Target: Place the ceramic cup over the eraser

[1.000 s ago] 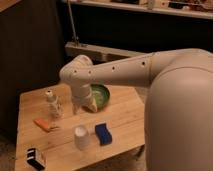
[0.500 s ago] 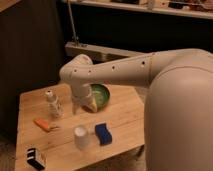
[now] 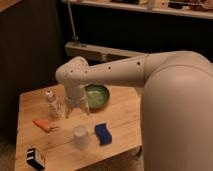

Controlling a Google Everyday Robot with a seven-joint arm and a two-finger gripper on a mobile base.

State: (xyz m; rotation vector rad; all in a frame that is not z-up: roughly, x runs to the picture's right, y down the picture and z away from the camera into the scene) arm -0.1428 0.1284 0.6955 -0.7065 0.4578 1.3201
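Note:
The plain white ceramic cup (image 3: 81, 136) stands on the wooden table (image 3: 125, 120) near its front edge, left of a blue block. The eraser (image 3: 34, 157), a small black block with white stripes, lies at the table's front left corner, well left of the cup. My gripper (image 3: 76, 109) hangs from the white arm above the table's middle, a little behind and above the cup, pointing down. It holds nothing that I can see.
A green bowl (image 3: 96, 95) sits just behind the gripper. A small white bottle (image 3: 51, 102) stands to its left. An orange carrot-shaped thing (image 3: 43, 125) lies left of the cup. The blue block (image 3: 103, 133) lies right of the cup. My white arm covers the table's right side.

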